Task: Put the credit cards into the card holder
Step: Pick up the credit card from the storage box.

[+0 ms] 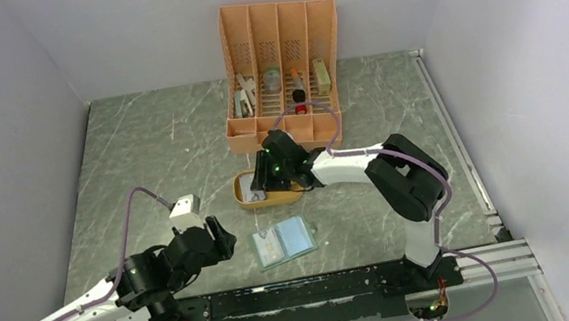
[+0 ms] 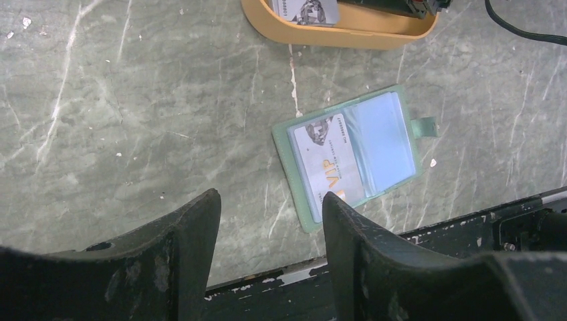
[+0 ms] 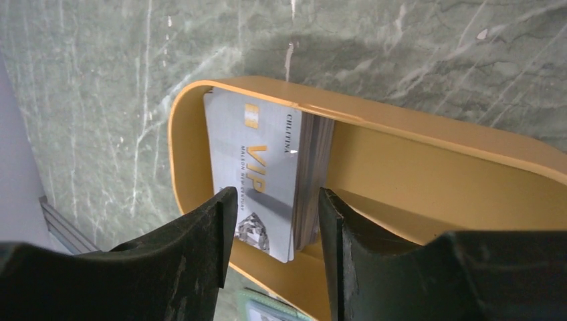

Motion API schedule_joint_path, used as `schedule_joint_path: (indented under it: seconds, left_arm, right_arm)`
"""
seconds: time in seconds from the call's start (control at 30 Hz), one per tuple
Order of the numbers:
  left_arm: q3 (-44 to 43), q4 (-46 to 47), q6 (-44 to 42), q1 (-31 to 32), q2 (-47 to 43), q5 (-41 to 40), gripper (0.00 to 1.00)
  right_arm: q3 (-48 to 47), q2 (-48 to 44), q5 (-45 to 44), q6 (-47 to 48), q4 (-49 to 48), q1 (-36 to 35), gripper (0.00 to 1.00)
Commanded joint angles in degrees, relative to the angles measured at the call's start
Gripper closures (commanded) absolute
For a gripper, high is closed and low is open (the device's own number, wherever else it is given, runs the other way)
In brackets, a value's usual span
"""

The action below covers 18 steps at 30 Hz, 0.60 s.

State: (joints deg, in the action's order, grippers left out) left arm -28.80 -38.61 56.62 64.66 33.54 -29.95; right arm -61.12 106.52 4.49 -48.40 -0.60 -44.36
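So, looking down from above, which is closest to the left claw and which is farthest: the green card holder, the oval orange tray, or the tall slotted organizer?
1. Card holder, lying open on the table just to the right of the left gripper.
2. Oval tray, farther back, under the right arm.
3. Slotted organizer, farthest, by the back wall.

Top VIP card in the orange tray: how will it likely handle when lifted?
Probably stiff and light: the VIP card looks thin, flat and unbent. Its smooth face may be slippery. It lies on a stack of cards at the end of the orange tray, so neighbours might slide or come along.
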Motion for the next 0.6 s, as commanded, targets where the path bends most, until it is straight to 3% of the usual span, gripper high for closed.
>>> schedule_joint_path:
  seconds: [0.0,0.57]
  left_arm:
    - [-1.2,-0.7,0.3,0.3,0.3,-1.5,0.38]
    - [-0.8,0.0,0.4,0.3,1.1,-1.4,0.42]
  right_arm:
    - [-1.0,0.9,-1.4,1.2,2.0,0.4,0.49]
    - [3.7,-1.6,0.5,0.8,-1.4,2.1,0.69]
